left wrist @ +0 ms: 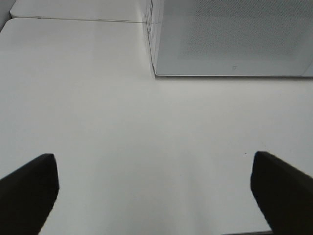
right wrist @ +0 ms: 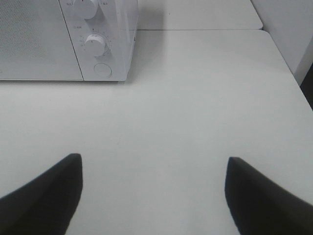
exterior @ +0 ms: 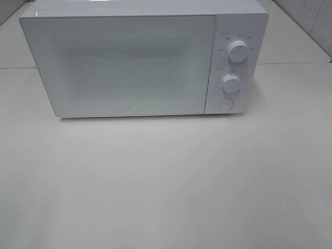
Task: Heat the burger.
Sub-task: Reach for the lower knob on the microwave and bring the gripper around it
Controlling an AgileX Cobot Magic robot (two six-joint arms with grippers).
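No burger is seen by the shut microwave; the left gripper and right gripper are spread, empty. Being presumably soft, the burger should be gripped gently at the sides.

Bright, flat light; faint shadow beneath microwave.

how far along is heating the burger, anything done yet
Done: nothing visible; the microwave door is shut and no burger shows, possibly inside. In hand: nothing; the left gripper and right gripper hang open and empty over the table. Left: loading the burger unless inside, then turning the knobs.
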